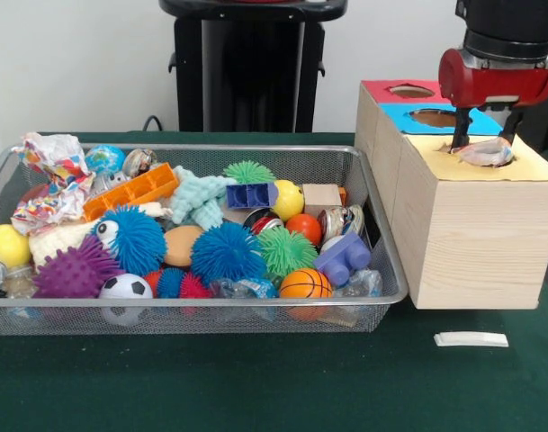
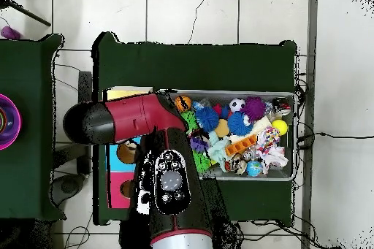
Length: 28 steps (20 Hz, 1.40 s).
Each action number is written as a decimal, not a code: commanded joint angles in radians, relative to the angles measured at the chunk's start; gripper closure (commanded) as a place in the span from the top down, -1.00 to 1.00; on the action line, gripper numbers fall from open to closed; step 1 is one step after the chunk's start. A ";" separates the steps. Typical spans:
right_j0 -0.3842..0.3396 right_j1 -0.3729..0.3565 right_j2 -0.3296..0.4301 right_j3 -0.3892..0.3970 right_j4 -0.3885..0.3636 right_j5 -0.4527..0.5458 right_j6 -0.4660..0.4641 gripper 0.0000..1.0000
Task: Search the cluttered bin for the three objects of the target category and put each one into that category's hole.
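Observation:
My gripper (image 1: pixel 484 142) hangs over the hole (image 1: pixel 489 157) in the pale yellow top (image 1: pixel 534 167) of the nearest wooden box. It is open around a crumpled paper wad (image 1: pixel 483 153), which sits at the hole's mouth between the fingers (image 1: pixel 460 131). Two more printed paper wads lie at the left end of the wire mesh bin (image 1: pixel 211 149), one in the far corner (image 1: pixel 53 155) and one just below it (image 1: pixel 41 205). In the overhead view my red and black arm (image 2: pixel 131 120) covers the hole; the wads (image 2: pixel 274 150) show at the bin's right end (image 2: pixel 294 136).
The blue-topped box (image 1: pixel 435 118) and the red-topped box (image 1: pixel 404 91) stand behind the yellow one. The bin holds several spiky balls, a mint fuzzy toy (image 1: pixel 200 196), an orange block (image 1: pixel 134 191) and small balls. A white flat piece (image 1: pixel 471 339) lies on the green cloth.

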 commanded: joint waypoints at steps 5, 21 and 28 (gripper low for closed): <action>-0.039 0.000 0.006 0.045 -0.010 0.128 0.028 1.00; -0.026 -0.009 -0.006 0.051 -0.024 0.093 0.046 -1.00; -0.029 -0.001 -0.004 0.049 -0.019 0.086 0.052 -1.00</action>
